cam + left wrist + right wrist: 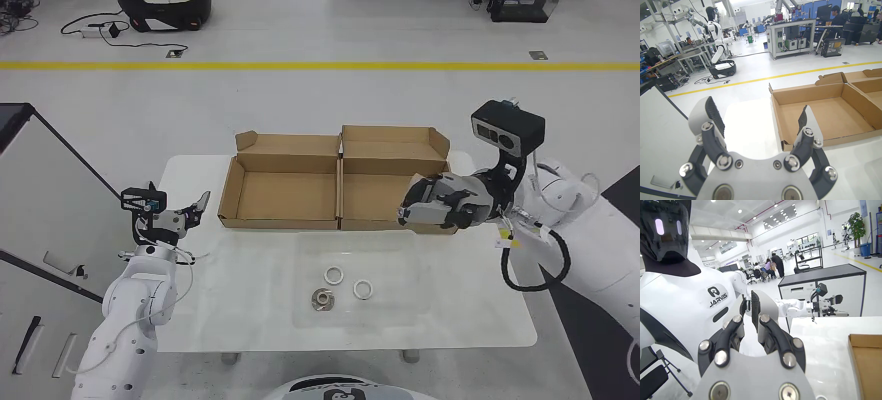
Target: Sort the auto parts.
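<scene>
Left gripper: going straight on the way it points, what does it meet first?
Nothing near; the open left gripper aims over bare table just beside the left cardboard box. Depth is unclear, so it might slip past toward the table's far edge.

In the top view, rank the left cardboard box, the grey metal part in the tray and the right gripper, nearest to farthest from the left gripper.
From the left gripper:
1. Left cardboard box, right beside it.
2. Grey metal part, in the clear tray, front middle.
3. Right gripper, across the table, shut on a threaded part.
</scene>
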